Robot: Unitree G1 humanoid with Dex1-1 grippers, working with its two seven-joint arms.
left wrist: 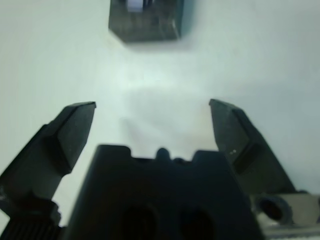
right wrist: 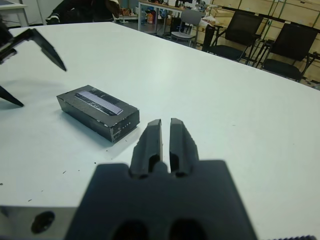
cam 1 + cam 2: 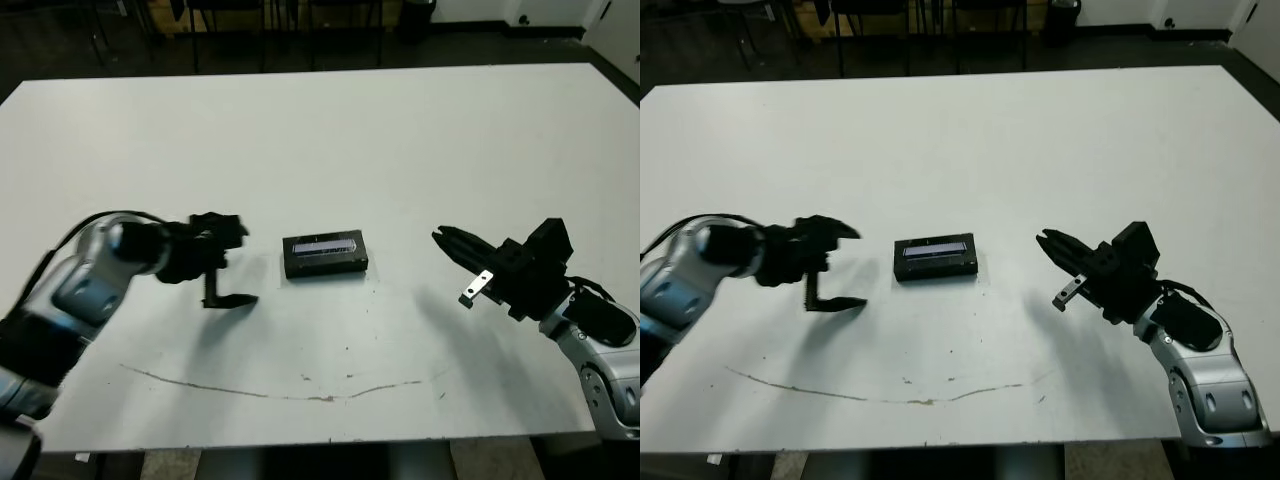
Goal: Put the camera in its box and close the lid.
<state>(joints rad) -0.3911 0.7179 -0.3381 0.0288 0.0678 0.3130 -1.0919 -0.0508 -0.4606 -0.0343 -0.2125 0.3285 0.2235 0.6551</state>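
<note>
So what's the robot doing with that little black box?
Nothing is being held right now. The box sits shut on the white table, with the lid and its pale strip on top. The camera isn't visible. The left gripper is open beside the box, not touching it. The right gripper is shut and away on the other side.

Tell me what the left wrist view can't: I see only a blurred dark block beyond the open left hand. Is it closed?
Observer: Yes. The flat black lid with a pale grey-blue strip lies flush on the small black rectangular box.
Operator: Where is the right hand?
Observer: The right hand hangs over the white table on the box's far side from the left hand, apart from the box, with its fingers shut on nothing.
</note>
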